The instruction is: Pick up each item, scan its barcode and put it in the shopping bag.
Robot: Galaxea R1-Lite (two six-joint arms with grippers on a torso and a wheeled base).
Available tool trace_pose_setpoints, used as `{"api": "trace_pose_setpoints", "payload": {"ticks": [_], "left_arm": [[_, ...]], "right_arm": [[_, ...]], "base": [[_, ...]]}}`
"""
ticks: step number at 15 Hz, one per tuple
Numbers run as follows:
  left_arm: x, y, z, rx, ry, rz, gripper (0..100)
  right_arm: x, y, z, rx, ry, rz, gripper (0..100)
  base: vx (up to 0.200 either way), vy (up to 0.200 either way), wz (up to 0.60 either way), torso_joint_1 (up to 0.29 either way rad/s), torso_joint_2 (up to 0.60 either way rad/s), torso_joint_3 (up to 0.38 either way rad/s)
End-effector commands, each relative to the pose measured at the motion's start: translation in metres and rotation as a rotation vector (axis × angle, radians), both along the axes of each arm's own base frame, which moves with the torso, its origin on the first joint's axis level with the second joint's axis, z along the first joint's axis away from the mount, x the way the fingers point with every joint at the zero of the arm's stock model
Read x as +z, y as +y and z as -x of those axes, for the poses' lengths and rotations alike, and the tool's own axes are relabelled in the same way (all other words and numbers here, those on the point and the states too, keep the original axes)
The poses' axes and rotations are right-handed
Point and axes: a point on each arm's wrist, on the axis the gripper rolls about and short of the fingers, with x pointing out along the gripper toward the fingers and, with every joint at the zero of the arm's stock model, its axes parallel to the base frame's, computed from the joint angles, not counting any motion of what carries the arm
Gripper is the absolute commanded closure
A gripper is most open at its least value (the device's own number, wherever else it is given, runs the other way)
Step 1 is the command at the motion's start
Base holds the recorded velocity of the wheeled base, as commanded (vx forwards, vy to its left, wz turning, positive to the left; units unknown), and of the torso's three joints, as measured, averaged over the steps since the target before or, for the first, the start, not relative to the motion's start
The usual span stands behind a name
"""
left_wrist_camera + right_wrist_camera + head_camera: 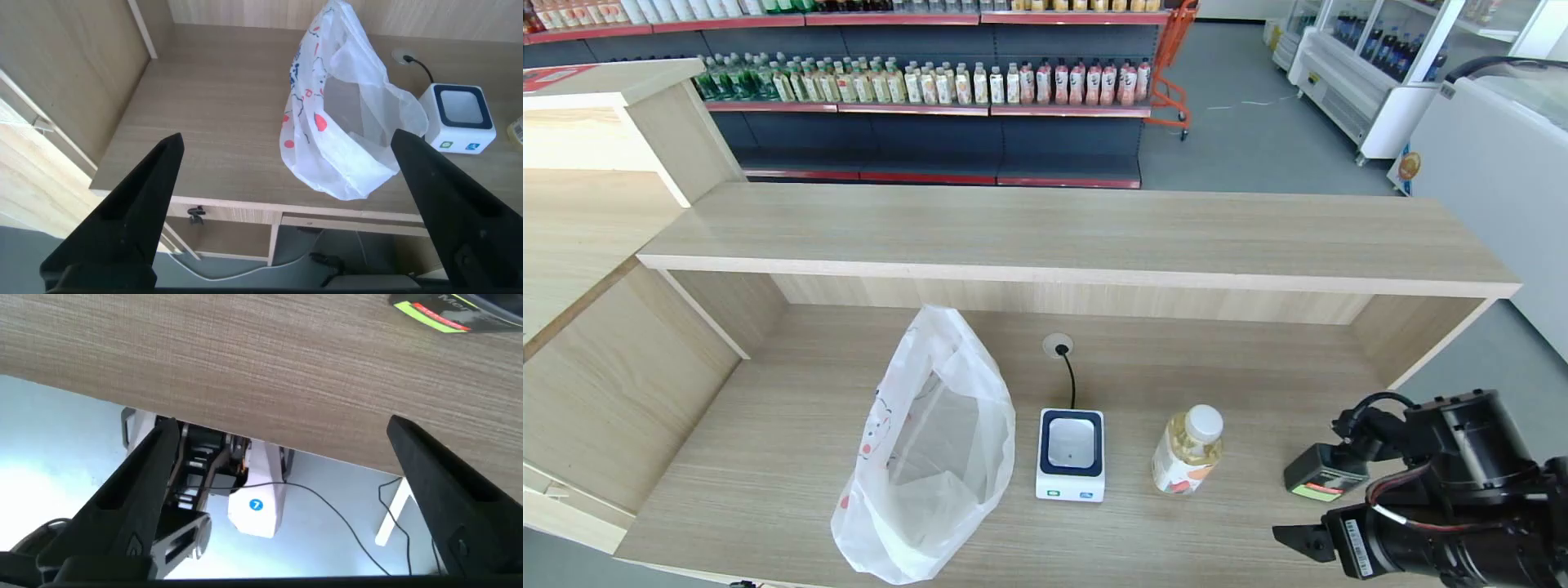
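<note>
My right gripper [282,427] spread wide and empty above the counter's [1094,523] near edge, my left gripper [288,139] likewise spread, small dark box [1319,478] well right of scanner [1071,453], bottle [1188,451] upright just right of it, bag [927,457] open just left.

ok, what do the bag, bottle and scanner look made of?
Shopping bag: thin translucent plastic film, crinkled, counter showing through.
Bottle: clear plastic probably, yellowish liquid visible inside.
Scanner: hard white plastic shell; dark window, glass or acrylic.
</note>
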Motion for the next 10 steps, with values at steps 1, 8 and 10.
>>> {"api": "trace_pose_setpoints", "payload": {"ticks": [1,8,10], "left_arm": [[0.0,0.0,0.0,-0.001,-0.001,0.0,0],[0.0,0.0,0.0,-0.001,-0.001,0.0,0],[0.0,0.0,0.0,-0.001,-0.001,0.0,0]], "right_arm": [[-0.034,0.026,-0.011,0.029,0.09,-0.012,0],[-0.069,0.07,-0.052,-0.019,-0.137,0.043,0],[-0.07,0.085,-0.067,-0.019,-0.21,0.014,0]], "base": [[0.0,0.0,0.0,0.0,0.0,0.0],[0.0,0.0,0.0,0.0,0.0,0.0],[0.0,0.0,0.0,0.0,0.0,0.0]]}}
